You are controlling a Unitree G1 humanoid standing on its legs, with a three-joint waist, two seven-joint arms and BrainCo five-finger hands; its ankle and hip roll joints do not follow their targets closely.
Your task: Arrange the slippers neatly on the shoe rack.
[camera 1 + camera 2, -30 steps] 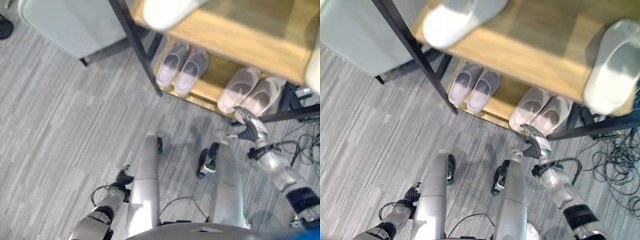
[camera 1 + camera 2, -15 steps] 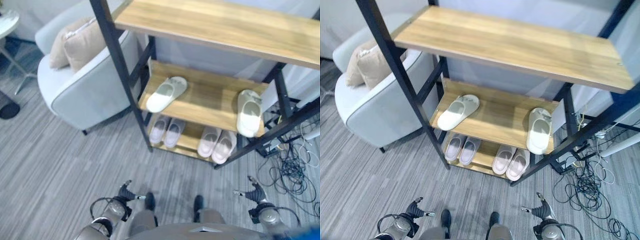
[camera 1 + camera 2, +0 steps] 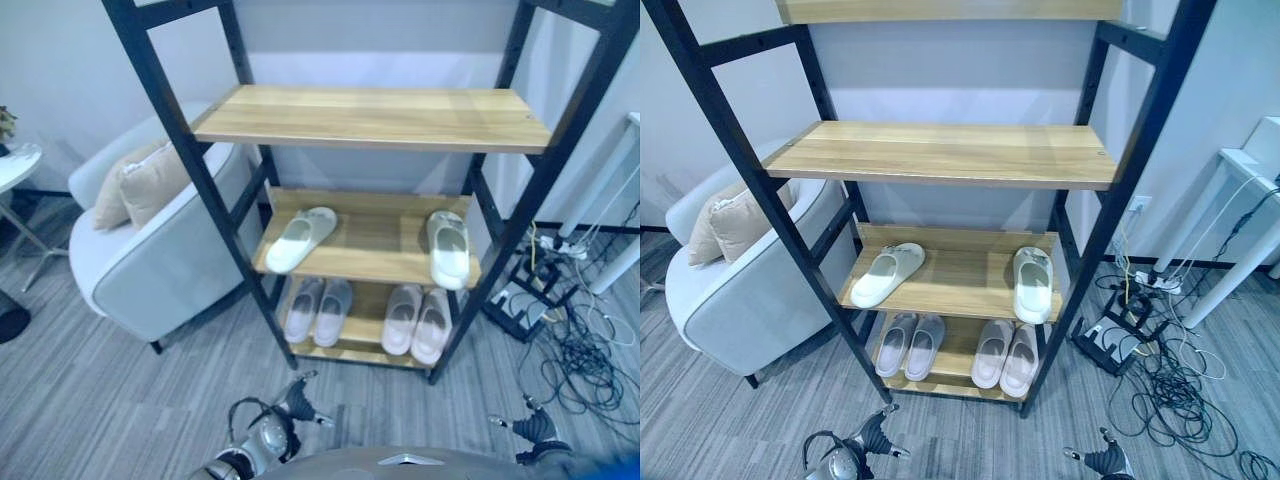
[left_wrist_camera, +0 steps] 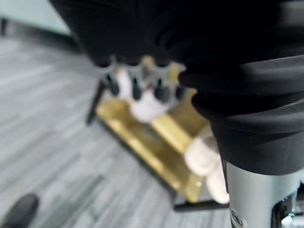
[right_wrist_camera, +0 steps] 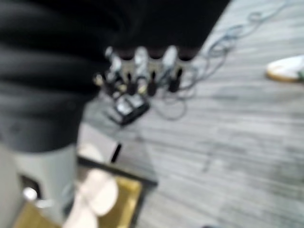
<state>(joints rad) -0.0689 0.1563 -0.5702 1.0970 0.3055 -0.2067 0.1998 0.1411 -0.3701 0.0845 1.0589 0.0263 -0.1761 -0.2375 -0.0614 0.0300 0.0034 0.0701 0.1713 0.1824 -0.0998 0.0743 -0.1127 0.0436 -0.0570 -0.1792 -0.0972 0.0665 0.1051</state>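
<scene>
You had risen back from the bottom shelf, so the shoe rack (image 3: 940,290) stood whole before you, left hand (image 3: 298,403) and right hand (image 3: 530,427) hanging low with empty, loosely spread fingers, while the two white slippers (image 3: 887,274) on the middle shelf lay well apart, unpaired.

The camera has tilted up since a second ago, so the whole black-framed wooden shoe rack (image 3: 372,115) now shows instead of a close look down at its bottom shelf. The robot's right hand (image 3: 528,427), which a second ago reached up beside the right-hand pair of pale pink slippers (image 3: 418,320) on the bottom shelf, has pulled back low near the grey floor, well apart from them, fingers relaxed. The left hand (image 3: 296,404) has risen a little and hangs empty.
</scene>
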